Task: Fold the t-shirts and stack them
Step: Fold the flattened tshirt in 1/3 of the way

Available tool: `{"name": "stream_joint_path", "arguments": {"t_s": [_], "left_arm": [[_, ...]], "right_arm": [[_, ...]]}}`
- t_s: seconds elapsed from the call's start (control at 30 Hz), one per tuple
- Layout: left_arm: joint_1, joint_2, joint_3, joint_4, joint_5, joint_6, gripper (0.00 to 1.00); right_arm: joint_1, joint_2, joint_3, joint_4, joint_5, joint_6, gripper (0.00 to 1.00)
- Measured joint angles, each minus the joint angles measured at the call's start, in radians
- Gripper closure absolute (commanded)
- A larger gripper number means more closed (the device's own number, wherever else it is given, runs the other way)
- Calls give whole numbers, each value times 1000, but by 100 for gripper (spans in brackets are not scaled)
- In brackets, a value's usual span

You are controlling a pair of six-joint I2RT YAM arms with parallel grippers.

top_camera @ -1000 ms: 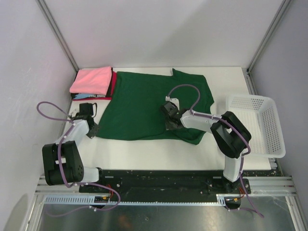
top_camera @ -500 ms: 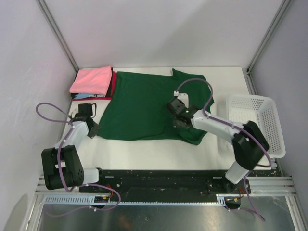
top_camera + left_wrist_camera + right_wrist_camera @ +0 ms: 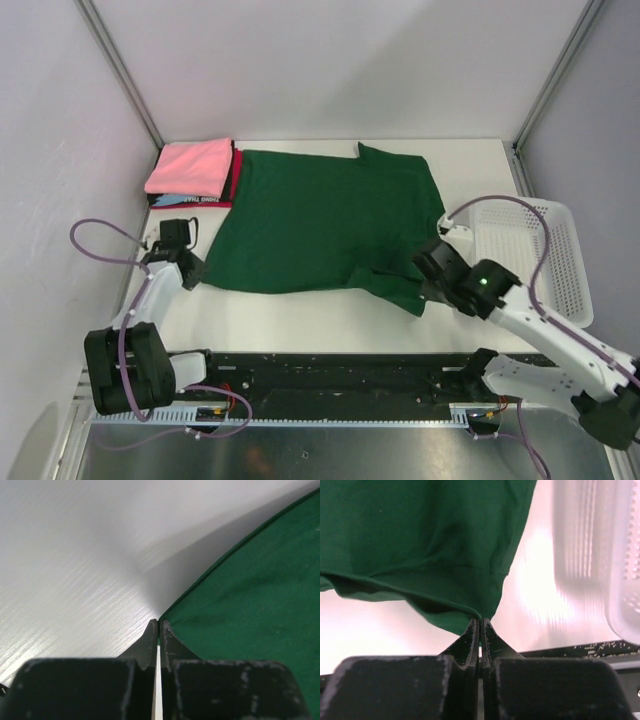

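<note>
The left gripper (image 3: 159,628) and right gripper (image 3: 480,626), each pinched shut on a near corner of the green shirt (image 3: 320,215), should rise together, hem taut, for an even fold.

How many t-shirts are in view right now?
5 at least: large dark green t-shirt spread mid-table; in the far-left stack, pink shirt on top, with red shirt, black shirt and light blue shirt edges. More may be hidden inside.

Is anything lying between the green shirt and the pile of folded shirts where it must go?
Nothing visible does. The green shirt lies spread right beside the pile, with no gap showing at its far left edge. The white basket sits on the opposite side, at the right.
</note>
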Motion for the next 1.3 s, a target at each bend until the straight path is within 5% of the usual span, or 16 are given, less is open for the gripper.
{"name": "stream_joint_path", "arguments": {"t_s": [0.4, 0.63, 0.8, 1.13, 1.3], "left_arm": [[0, -116, -1, -62, -25, 9, 100], [0, -181, -57, -84, -47, 9, 100], [0, -202, -73, -94, -55, 9, 100], [0, -195, -73, -94, -66, 9, 100], [0, -187, -73, -93, -72, 10, 100]], "right_arm": [[42, -230, -1, -235, -74, 208, 100], [327, -256, -53, -262, -134, 373, 100], [515, -82, -60, -183, -134, 455, 100], [448, 172, 66, -18, -149, 335, 100], [387, 150, 99, -66, -118, 306, 100]]}}
